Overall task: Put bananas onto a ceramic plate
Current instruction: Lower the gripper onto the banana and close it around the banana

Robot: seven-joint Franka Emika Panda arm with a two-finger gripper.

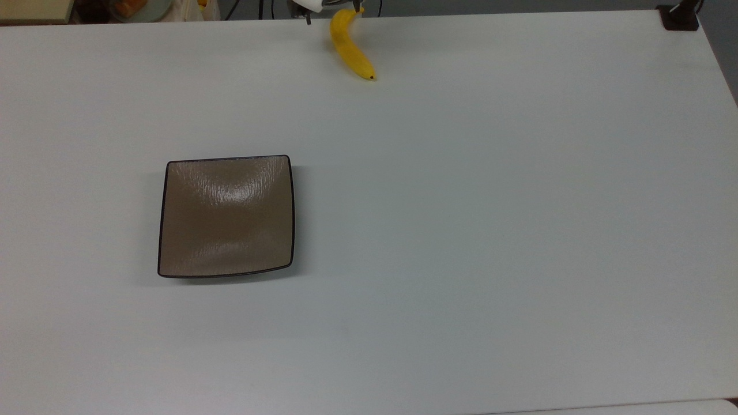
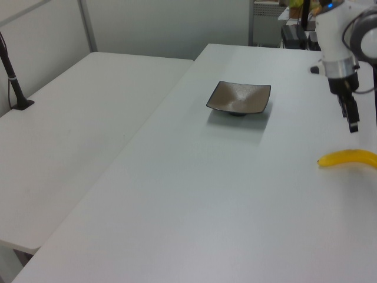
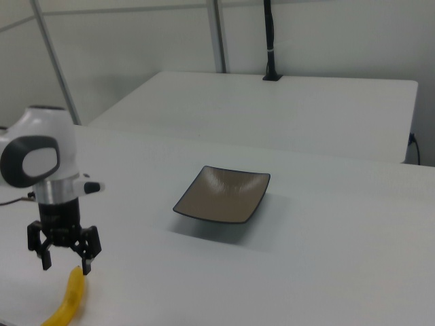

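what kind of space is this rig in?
Probably a lab or office workroom, not a kitchen. Plain white tables pushed together with partition walls behind, a robot arm mounted at the table edge, and just a banana and a plate laid out as props.

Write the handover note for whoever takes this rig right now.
Pincer: open, holding nothing, above the dark-tipped end of the banana in the right view.
Banana: lying on the white table at its far edge in the top view, apart from the plate.
Ceramic plate: square, tan-brown, nothing on it.
Done: no grasp yet.
Left: grasp the banana, carry it over, set it on the plate.
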